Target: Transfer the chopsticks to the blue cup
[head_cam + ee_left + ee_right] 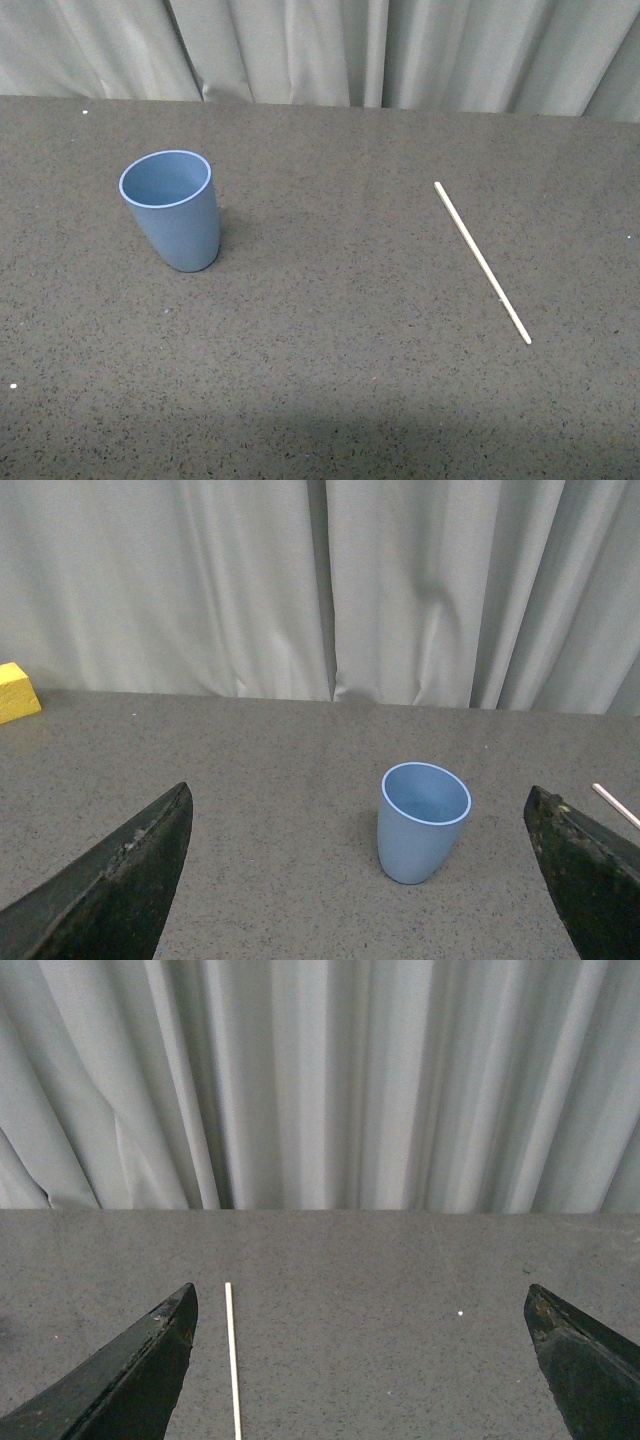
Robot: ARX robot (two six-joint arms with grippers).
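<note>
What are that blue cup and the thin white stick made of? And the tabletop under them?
The blue cup looks like matte plastic: even light blue colour, smooth rim, no glare. The stick is cream-white and plain, possibly bamboo, wood or plastic; too thin to tell. The tabletop looks like dark grey speckled stone or laminate, dull finish.

Light blue cup (172,212), cream-white chopstick (482,262)

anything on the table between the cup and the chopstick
Nothing. In the front view the stretch of grey table between the cup and the chopstick is bare.
</note>
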